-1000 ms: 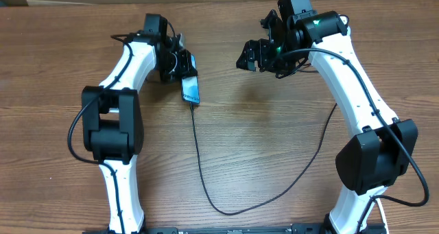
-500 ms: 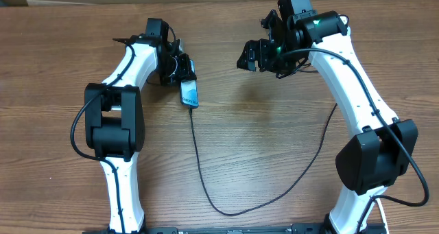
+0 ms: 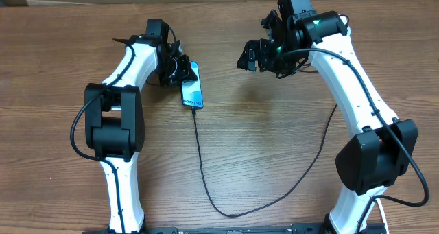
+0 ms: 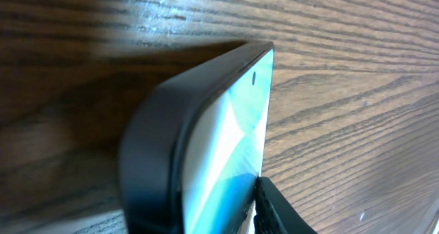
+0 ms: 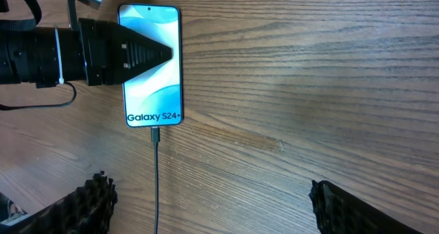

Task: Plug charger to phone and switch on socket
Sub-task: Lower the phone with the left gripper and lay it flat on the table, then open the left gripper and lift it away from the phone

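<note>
The left pincer (image 3: 180, 69) was opening around the slim rectangular phone with the teal-blue lit screen (image 3: 195, 90), releasing it at one long side. One black wedge-shaped finger (image 5: 137, 52) lay across the glass about halfway up. The other finger was hidden behind the phone, so its contact could not be seen. In the left wrist view the phone filled the frame edge-on, right against the camera, with one fingertip (image 4: 274, 210) touching the screen's lower part and a shadow under the body. The phone stuck out from that pincer's tips, and its "Galaxy S24+" end pointed away from the wrist side toward the arm bases. The small black connector tip (image 5: 155, 133) sat in the port at that end. The long thin black cable (image 5: 156, 186) ran from it over the brown wood-grain table (image 3: 260, 138), looping round toward the right arm's side. The right pincer (image 5: 209, 193) hung well apart from the phone with its fingers spread wide and nothing between them. The phone lay ahead of it and off toward its left finger.
</note>
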Robot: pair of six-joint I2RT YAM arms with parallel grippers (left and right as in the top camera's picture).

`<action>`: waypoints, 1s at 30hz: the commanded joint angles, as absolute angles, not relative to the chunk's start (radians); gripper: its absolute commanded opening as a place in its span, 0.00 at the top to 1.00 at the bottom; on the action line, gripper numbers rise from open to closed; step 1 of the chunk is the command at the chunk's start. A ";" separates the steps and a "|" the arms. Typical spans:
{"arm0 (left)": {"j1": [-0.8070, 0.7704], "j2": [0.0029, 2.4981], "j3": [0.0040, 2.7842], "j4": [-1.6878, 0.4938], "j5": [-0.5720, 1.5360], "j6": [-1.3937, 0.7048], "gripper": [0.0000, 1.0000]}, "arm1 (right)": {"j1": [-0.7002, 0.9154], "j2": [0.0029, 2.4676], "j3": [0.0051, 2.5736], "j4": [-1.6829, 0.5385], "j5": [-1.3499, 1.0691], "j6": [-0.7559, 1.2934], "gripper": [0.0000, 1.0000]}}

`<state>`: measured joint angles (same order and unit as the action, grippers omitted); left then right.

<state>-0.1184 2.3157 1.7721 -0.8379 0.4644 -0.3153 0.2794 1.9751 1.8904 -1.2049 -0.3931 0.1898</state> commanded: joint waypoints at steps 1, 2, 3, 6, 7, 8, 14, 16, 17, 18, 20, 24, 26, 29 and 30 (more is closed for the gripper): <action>-0.127 2.306 1.788 -0.854 0.420 -0.315 0.76 | 0.282 1.975 1.903 -1.203 -0.389 0.185 0.09; -0.127 2.306 1.788 -0.859 0.413 -0.315 0.76 | 0.282 1.975 1.903 -1.203 -0.389 0.185 0.09; -0.127 2.306 1.788 -0.862 0.409 -0.315 0.75 | 0.282 1.975 1.903 -1.203 -0.389 0.185 0.09; -0.125 2.306 1.788 -0.871 0.395 -0.314 0.74 | 0.282 1.975 1.903 -1.203 -0.389 0.185 0.09; -0.125 2.306 1.788 -0.875 0.383 -0.315 0.74 | 0.282 1.975 1.903 -1.203 -0.389 0.185 0.09; -0.125 2.306 1.788 -0.879 0.369 -0.315 0.72 | 0.282 1.975 1.903 -1.203 -0.389 0.185 0.09; -0.125 2.306 1.788 -0.894 0.329 -0.315 0.64 | 0.282 1.975 1.903 -1.203 -0.389 0.185 0.09; -0.125 2.306 1.789 -0.894 0.329 -0.315 0.62 | 0.282 1.975 1.903 -1.203 -0.389 0.185 0.09; -0.125 2.306 1.789 -0.894 0.329 -0.315 0.62 | 0.282 1.975 1.903 -1.203 -0.389 0.185 0.09; -0.125 2.305 1.790 -0.894 0.329 -0.315 0.62 | 0.282 1.975 1.903 -1.203 -0.389 0.185 0.09; -0.125 2.305 1.790 -0.895 0.329 -0.315 0.62 | 0.282 1.975 1.903 -1.203 -0.388 0.185 0.09; -0.125 2.305 1.790 -0.898 0.324 -0.315 0.62 | 0.282 1.975 1.903 -1.203 -0.389 0.185 0.09; -0.125 2.305 1.790 -0.905 0.304 -0.315 0.62 | 0.282 1.975 1.903 -1.203 -0.389 0.185 0.09; -0.125 2.305 1.790 -0.916 0.277 -0.315 0.62 | 0.282 1.975 1.903 -1.203 -0.382 0.185 0.09; -0.125 2.305 1.790 -0.918 0.273 -0.315 0.62 | 0.282 1.975 1.903 -1.203 -0.382 0.185 0.09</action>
<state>-0.1242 2.3066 1.7889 -0.9035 0.3614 -0.3153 0.2794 1.9751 1.8904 -1.2049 -0.3916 0.1898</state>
